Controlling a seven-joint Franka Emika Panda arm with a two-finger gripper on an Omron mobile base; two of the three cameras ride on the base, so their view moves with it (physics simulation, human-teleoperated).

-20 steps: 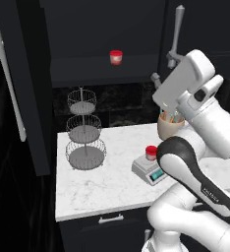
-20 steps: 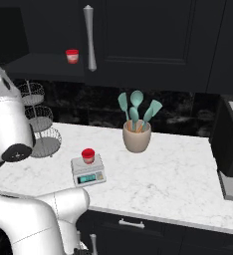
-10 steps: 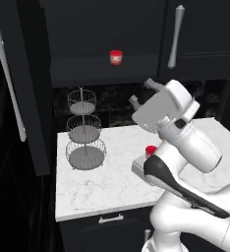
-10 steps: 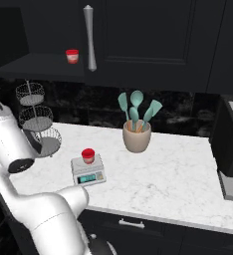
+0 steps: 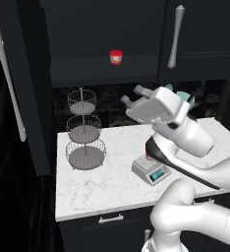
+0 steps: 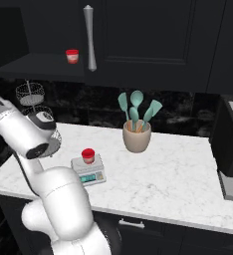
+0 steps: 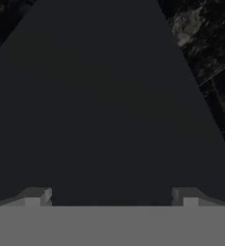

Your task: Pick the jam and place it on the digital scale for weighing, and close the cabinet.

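Observation:
The jam (image 6: 88, 156), a small red-lidded jar, stands on the digital scale (image 6: 88, 172) near the counter's front. In the left base view my arm hides most of the jar, and the scale (image 5: 154, 171) shows below the arm. A second jar alike (image 5: 116, 57) sits on the open cabinet shelf. The cabinet's left door (image 5: 26, 98) stands swung out, its bar handle (image 5: 8, 83) facing me. My gripper (image 5: 132, 96) hangs open and empty above the counter, left of the scale and pointed toward that door. In the hand view the gripper (image 7: 112, 197) faces a flat dark panel (image 7: 105, 105).
A three-tier wire basket stand (image 5: 84, 133) occupies the counter's left end, under the open shelf. A beige pot of teal utensils (image 6: 136, 134) stands at the back. The right cabinet door is shut, its handle (image 5: 174, 37) upright. A dark appliance (image 6: 230, 144) sits far right.
My hand has swung down and to the left over the counter. The jar stays on the scale; the jaws stay wide.

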